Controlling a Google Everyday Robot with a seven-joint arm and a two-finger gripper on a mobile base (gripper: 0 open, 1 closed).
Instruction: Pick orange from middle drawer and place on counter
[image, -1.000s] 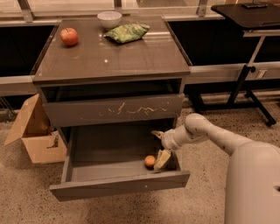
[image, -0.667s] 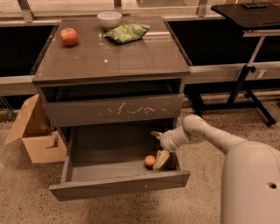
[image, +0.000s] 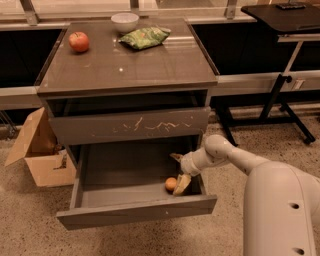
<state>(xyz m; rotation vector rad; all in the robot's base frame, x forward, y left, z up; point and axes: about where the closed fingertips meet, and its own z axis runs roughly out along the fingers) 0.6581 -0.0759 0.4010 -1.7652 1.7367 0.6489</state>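
The orange (image: 171, 184) lies in the open middle drawer (image: 135, 212), at the right end near its front wall. My gripper (image: 178, 171) reaches down into the drawer from the right, and its fingers are spread open. The lower finger (image: 182, 184) rests right beside the orange, on its right. The upper finger (image: 174, 157) points toward the back of the drawer. The gripper holds nothing. The counter (image: 125, 62) is the glossy top of the cabinet above.
On the counter are a red apple (image: 79, 41) at the back left, a white bowl (image: 125, 21) and a green bag (image: 145, 37) at the back. The scratched drawer front (image: 130, 126) overhangs the open drawer. A cardboard box (image: 37, 150) stands left; a black table (image: 280, 12) stands right.
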